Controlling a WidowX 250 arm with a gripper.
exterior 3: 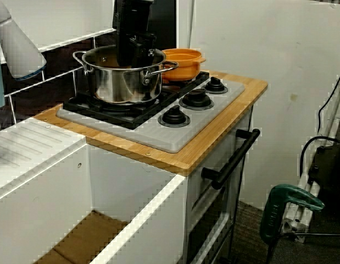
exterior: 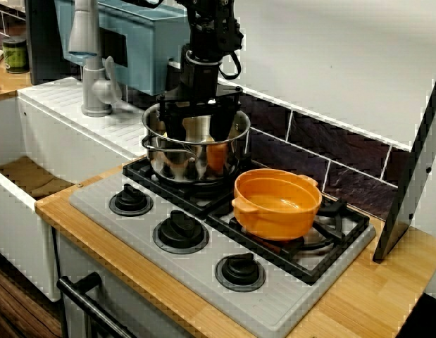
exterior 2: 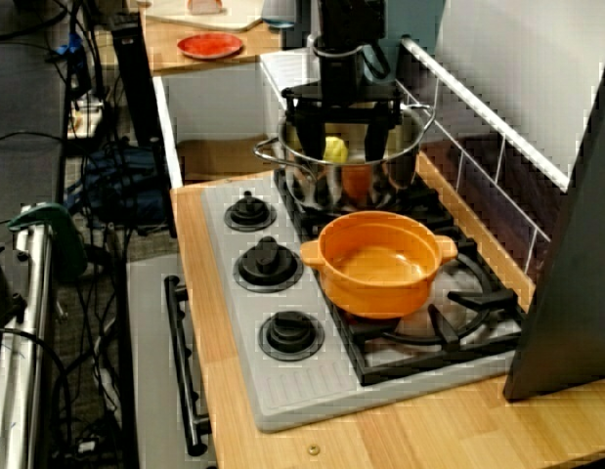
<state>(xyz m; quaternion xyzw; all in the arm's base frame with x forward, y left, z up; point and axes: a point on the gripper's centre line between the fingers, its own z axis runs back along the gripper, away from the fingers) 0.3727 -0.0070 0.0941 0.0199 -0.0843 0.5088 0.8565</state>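
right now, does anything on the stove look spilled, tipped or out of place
Nothing stands out. The steel pot and the orange pot sit upright on the grates, no spill around them. The gripper reaches into the steel pot, jaws apart, a small yellow thing between them.
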